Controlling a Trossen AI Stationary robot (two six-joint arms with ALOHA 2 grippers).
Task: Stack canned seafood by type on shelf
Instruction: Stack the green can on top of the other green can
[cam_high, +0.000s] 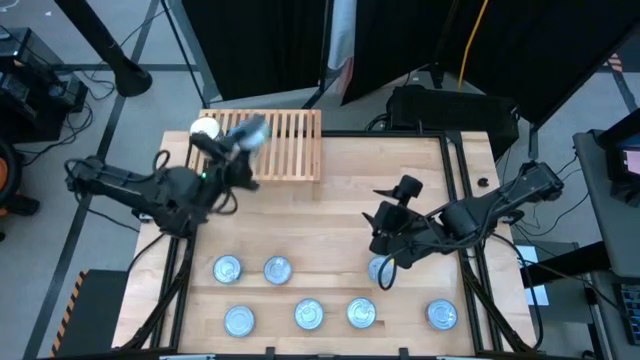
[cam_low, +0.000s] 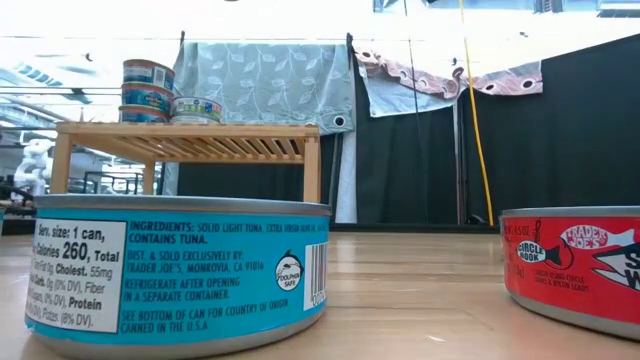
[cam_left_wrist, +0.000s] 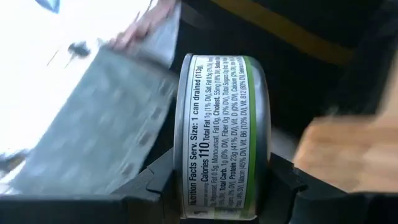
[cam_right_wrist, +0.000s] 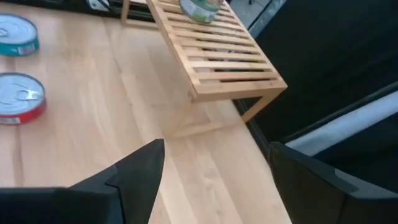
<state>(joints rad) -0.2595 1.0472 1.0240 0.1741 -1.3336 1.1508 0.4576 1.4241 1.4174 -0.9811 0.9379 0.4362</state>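
Canned seafood, mid-sort: a stack of blue-labelled tins (cam_low: 147, 90) stands at one end of the slatted shelf (cam_high: 290, 150), with a lower single tin (cam_low: 196, 108) just beside it — the part of the task that appears done. Left to do, judging by the high view: seven tins on the tabletop (cam_high: 330, 200) near its front edge, among them two in a row (cam_high: 227, 268) (cam_high: 277, 268), three nearer the edge (cam_high: 239, 320) (cam_high: 309, 314) (cam_high: 361, 313), one at the right (cam_high: 442, 315) and one partly hidden beneath the right arm (cam_high: 379, 268).

Left claw (cam_high: 240, 140) — closed on a green-banded tin (cam_left_wrist: 217, 137), held over the shelf's left part near the stack. In the left wrist view this tin is gripped across its flat faces, its nutrition label facing the camera; it appears roughly level rather than tilted on edge, and its disc axis runs from finger to finger. It would need little or no turning before release.

Right claw (cam_right_wrist: 214, 180) — fingers spread and empty, over the tabletop's right-centre, facing the shelf. The tins on the tabletop all lie flat, lids upward, with no long axis to speak of; red and blue side labels distinguish the types.
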